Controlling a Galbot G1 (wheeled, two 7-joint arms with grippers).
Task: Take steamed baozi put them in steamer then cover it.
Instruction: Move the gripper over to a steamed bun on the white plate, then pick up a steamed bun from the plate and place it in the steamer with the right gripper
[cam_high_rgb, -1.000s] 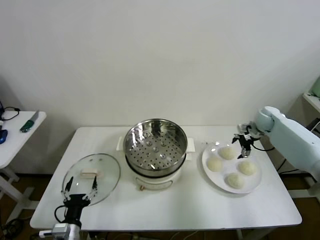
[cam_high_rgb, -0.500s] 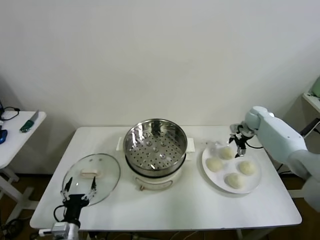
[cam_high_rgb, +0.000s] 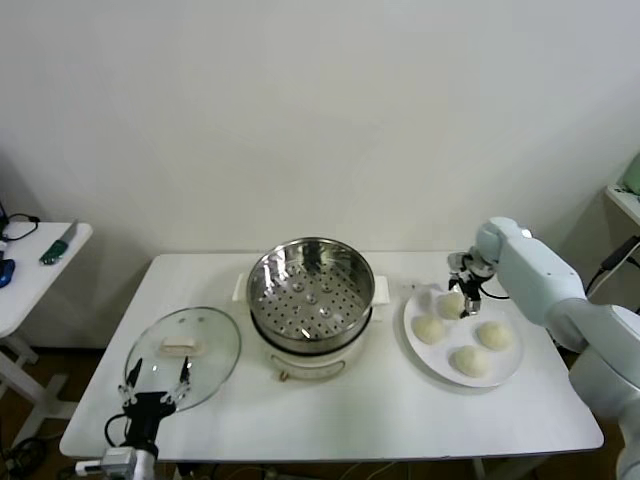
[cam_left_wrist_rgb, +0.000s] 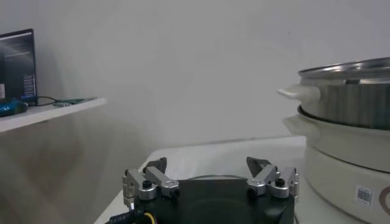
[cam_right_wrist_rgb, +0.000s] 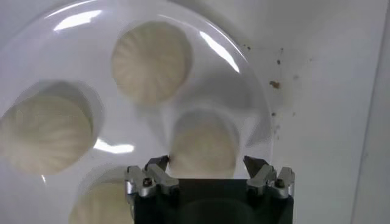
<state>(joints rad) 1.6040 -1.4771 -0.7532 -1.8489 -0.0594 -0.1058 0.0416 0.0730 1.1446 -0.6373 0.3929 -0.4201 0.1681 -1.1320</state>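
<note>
Baozi (cam_high_rgb: 452, 304), four in all, sit on the white plate (cam_high_rgb: 507, 371) at centre right. Right claw (cam_high_rgb: 466, 288) hangs released over the rear one. Steamer (cam_high_rgb: 311, 285) stands mid-frame, cover (cam_high_rgb: 183, 355) on the desk (cam_high_rgb: 380, 415) lower left, left claw (cam_high_rgb: 155, 385) released beside it.

White cooker base sticker (cam_left_wrist_rgb: 364, 195): a small square code, too fine to read.
Other lettering: none legible on any object in view.

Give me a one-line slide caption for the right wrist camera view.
Open right gripper poised directly above one steamed baozi on the white plate, three more baozi alongside.
</note>
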